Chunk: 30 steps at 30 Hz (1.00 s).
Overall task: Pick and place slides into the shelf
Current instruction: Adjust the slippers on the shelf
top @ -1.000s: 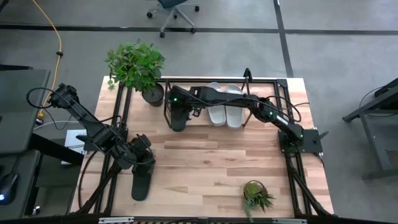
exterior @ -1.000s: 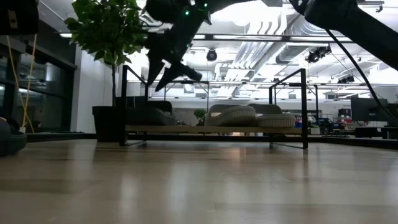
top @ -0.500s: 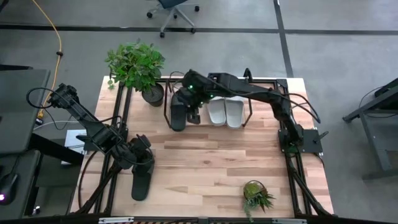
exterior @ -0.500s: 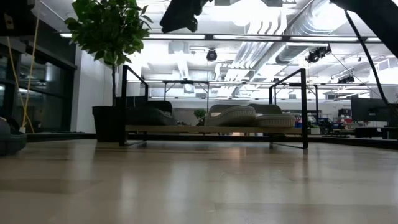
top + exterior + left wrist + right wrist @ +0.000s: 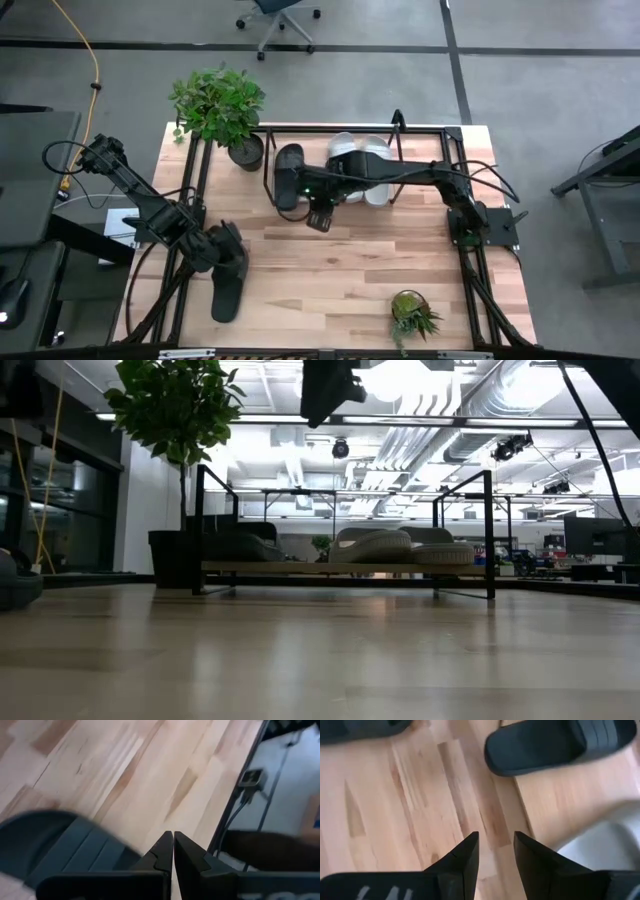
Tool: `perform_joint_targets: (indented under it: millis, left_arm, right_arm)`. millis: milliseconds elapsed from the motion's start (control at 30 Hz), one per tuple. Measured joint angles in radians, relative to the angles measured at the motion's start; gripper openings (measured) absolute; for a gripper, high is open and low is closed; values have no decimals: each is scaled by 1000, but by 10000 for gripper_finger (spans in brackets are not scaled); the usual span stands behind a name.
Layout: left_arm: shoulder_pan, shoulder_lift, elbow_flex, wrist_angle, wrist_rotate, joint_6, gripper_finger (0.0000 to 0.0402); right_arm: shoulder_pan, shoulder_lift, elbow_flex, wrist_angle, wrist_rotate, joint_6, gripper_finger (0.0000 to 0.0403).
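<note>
One black slide [image 5: 288,176] and two light grey slides [image 5: 362,168] lie sole-down on the shelf [image 5: 430,128] at the table's far side. In the low view they show as the black slide [image 5: 240,546] and the grey slides [image 5: 385,546] on the shelf board [image 5: 300,568]. My right gripper [image 5: 320,216] [image 5: 495,845] is open and hangs high over the bare table just near of the shelf, holding nothing. A second black slide [image 5: 224,292] lies near the table's left near corner. My left gripper [image 5: 230,258] [image 5: 173,851] is shut at that slide's far end [image 5: 60,847]. My left gripper, fingers shut and slanting down, stands at the far end of the black slide on the table. I cannot tell whether it touches the slide.
A large potted plant [image 5: 222,108] stands at the shelf's left end. A small potted plant [image 5: 410,312] sits near the table's near right corner. Bare wood [image 5: 340,262] spans the middle of the table. The right arm [image 5: 420,178] reaches across the shelf's front rail.
My right gripper has risen from beside the black slide on the shelf. It then drew back toward the table's near edge and a little right, ending over bare wood. The black slide has stayed on the shelf.
</note>
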<state>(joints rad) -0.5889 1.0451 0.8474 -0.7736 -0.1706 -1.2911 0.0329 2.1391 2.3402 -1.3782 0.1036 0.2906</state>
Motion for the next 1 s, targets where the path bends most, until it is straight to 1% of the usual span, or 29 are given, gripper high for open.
perform_joint_targets:
  millis: [133, 267, 400, 567, 633, 733, 800, 900, 933, 1000]
  left_arm:
    - [0, 0, 0, 81, -66, 1, 5]
    - [0, 0, 0, 163, -120, 4, 5]
    - [0, 0, 0, 206, -139, 12, 5]
    - [0, 0, 0, 210, -138, 12, 5]
    - [0, 0, 0, 211, -138, 19, 5]
    - [0, 0, 0, 210, -139, 30, 5]
    - [0, 0, 0, 205, -140, 30, 5]
    - [0, 0, 0, 204, -149, 27, 5]
    - [0, 0, 0, 204, -153, 26, 5]
    - [0, 0, 0, 204, -161, 23, 5]
  right_arm:
    - [3, 0, 0, -16, 6, 154, 114]
    - [34, 0, 0, -50, 65, 268, 114]
    - [79, 0, 0, -96, 94, 310, 114]
    - [121, -22, 0, -155, 106, 301, 114]
    - [123, -60, 0, -179, 135, 282, 114]
    - [103, -156, 0, -194, 206, 264, 114]
    - [83, -236, 0, -189, 274, 264, 114]
    - [70, -337, 2, -160, 421, 278, 114]
    - [71, -360, -5, -146, 448, 270, 114]
    - [72, -404, -58, -124, 468, 261, 114]
